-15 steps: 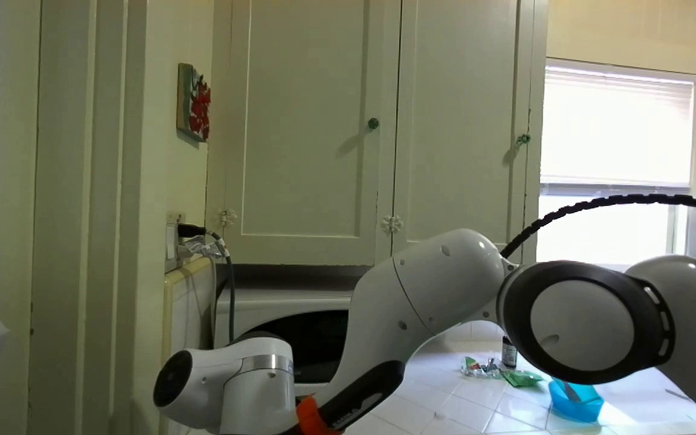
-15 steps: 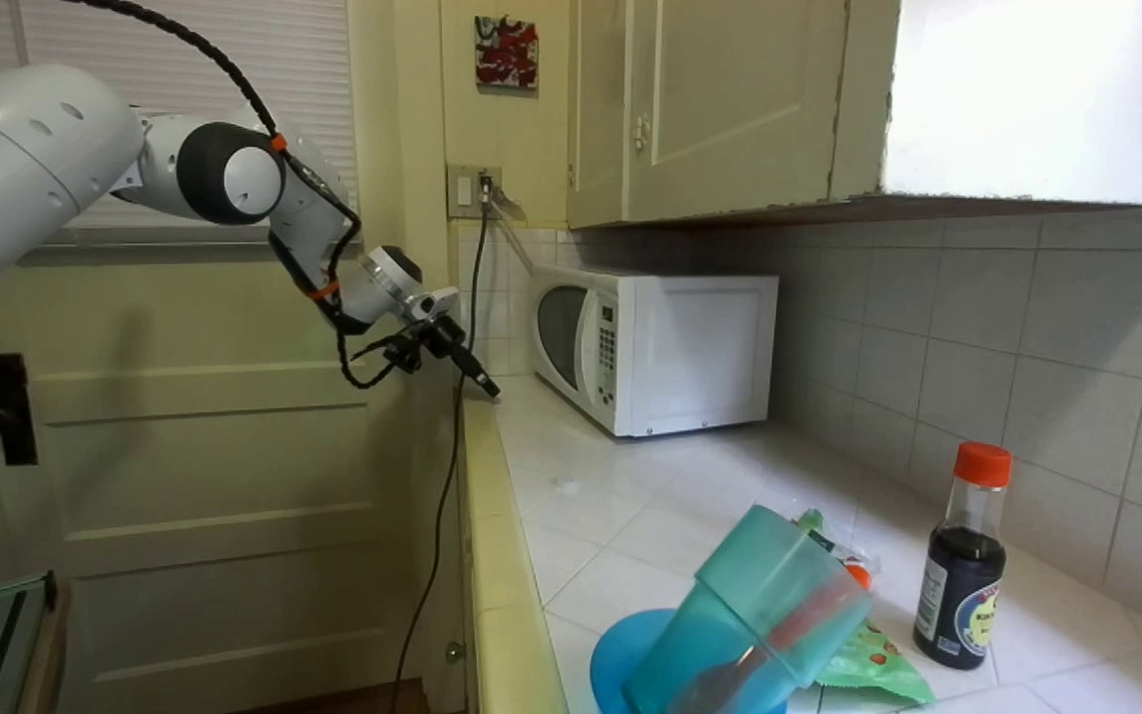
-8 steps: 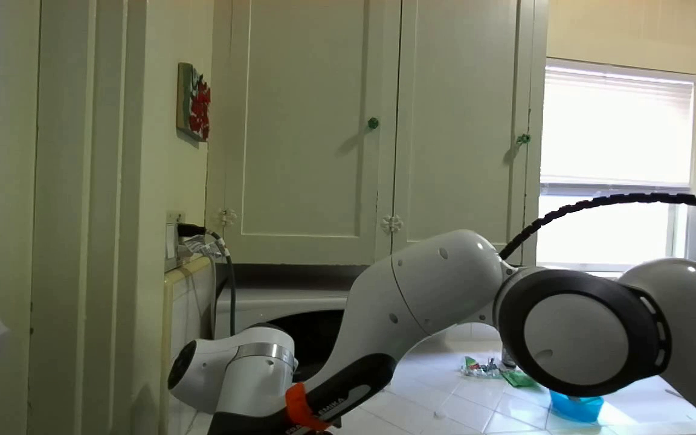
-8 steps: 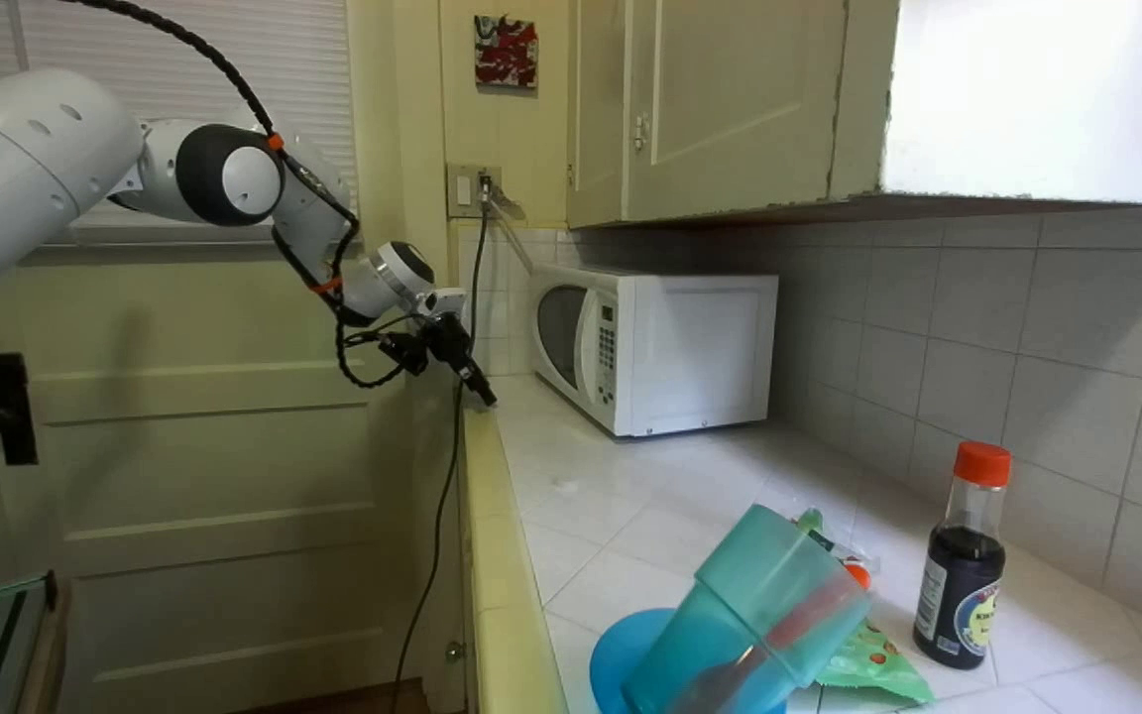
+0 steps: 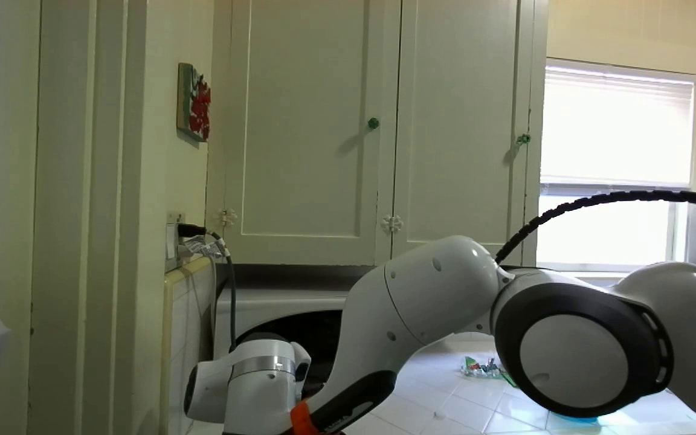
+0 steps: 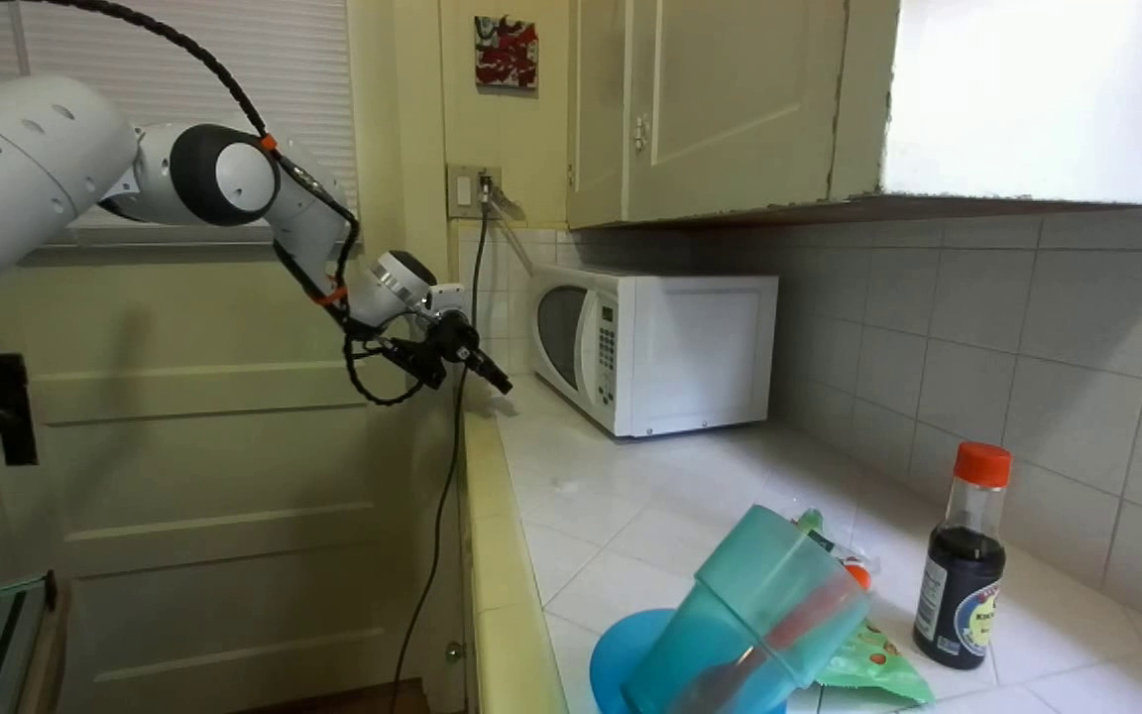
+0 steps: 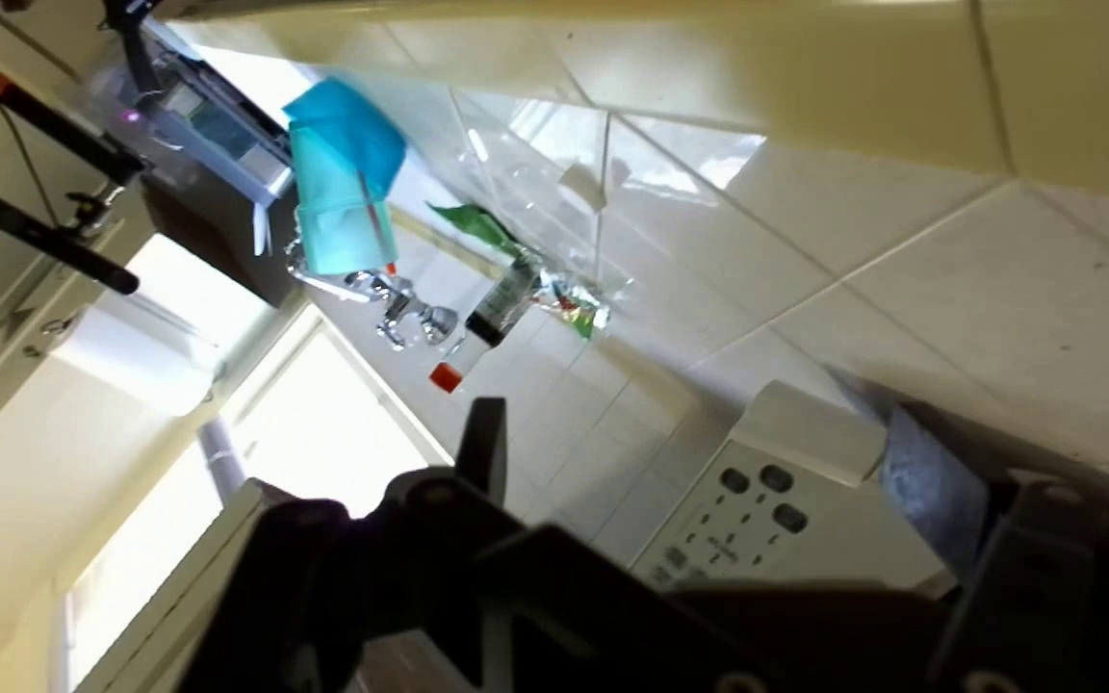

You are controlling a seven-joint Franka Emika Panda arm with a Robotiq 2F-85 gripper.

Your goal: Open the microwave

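1. In an exterior view, from the left, my pincer (image 6: 502,383) slants downward; to the right, apart from it, the microwave (image 6: 698,347) stands on the counter (image 6: 571,516), its door (image 6: 561,333) closed
2. The wrist view gives, from the left, a chrome tap (image 7: 404,302), which neither exterior view shows; then come my two fingers (image 7: 485,443), standing wide apart, so my pincer is spread, and between them appears the button panel (image 7: 733,520) of the microwave
3. In an exterior view the wall cabinets (image 5: 306,139) show green knobs (image 5: 373,123), which I find only there, but my pincer I cannot make out
4. Of containers, from the left: the inside of the microwave is hidden; then comes a blue dish (image 6: 621,654), then a leaning turquoise cup (image 6: 740,595), with a long object (image 6: 804,617) of partly red colour visible through its wall; whether the cup rests in the dish, I cannot tell
5. Further right, a bottle (image 6: 961,560) with red cap (image 6: 982,463) stands upright, dark liquid (image 6: 968,547) in its lower part
6. Around, in an exterior view, a dark cord (image 6: 480,253) hangs down and passes behind my pincer; more to the right a green packet (image 6: 873,662) lies partly behind the cup
7. In the way is my own arm (image 5: 423,299), covering in an exterior view much of the microwave
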